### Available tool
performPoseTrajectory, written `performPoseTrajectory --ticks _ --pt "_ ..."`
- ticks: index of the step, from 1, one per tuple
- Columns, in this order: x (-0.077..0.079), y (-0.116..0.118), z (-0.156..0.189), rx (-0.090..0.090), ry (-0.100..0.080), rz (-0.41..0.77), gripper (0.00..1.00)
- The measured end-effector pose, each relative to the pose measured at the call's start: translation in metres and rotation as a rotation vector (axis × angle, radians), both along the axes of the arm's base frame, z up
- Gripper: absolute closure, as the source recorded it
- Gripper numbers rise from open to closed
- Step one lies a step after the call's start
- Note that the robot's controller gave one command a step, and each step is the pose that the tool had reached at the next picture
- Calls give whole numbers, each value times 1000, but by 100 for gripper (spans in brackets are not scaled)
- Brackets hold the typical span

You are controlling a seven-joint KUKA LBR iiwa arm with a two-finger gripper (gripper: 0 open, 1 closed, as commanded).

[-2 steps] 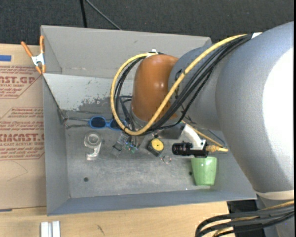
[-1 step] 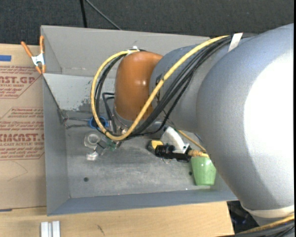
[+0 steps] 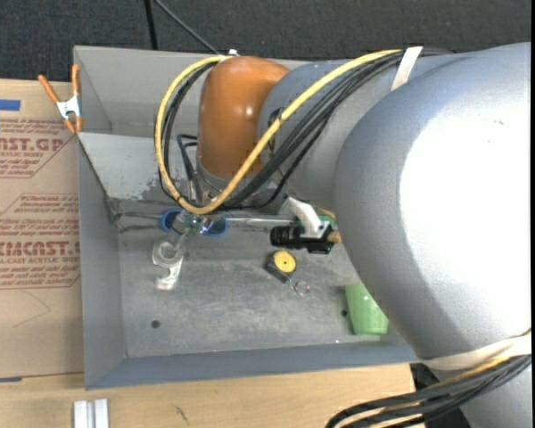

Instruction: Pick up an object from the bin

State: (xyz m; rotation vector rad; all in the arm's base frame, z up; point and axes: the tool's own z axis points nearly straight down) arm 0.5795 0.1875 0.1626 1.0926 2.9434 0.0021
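Toward the left rear of the grey metal bin [image 3: 102,310], the gripper [image 3: 193,221] sits low beneath the arm's orange cover, directly over a blue-handled metal tool resembling scissors [image 3: 216,227]. Whether it is wide, narrow or holding anything cannot be told. Nearby lie a clear plastic piece [image 3: 167,267], a yellow round disc [image 3: 283,263] and a black cylindrical item [image 3: 296,236]. A green block [image 3: 366,312] lies well apart.

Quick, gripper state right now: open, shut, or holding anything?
Gripper: cannot be told. It is low in the bin, toward the back left, at a blue thing, with a clear plastic piece just in front.
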Motion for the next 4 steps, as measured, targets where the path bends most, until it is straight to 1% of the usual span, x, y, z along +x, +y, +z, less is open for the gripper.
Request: performPoseTrajectory --ticks 1,2,3,4 --pt "-1 -1 0 -2 1 -1 0" --pt "1 2 -94 -1 1 412 0" --pt "2 2 -91 -1 -1 412 100" --pt "-20 -5 79 1 0 -402 100"
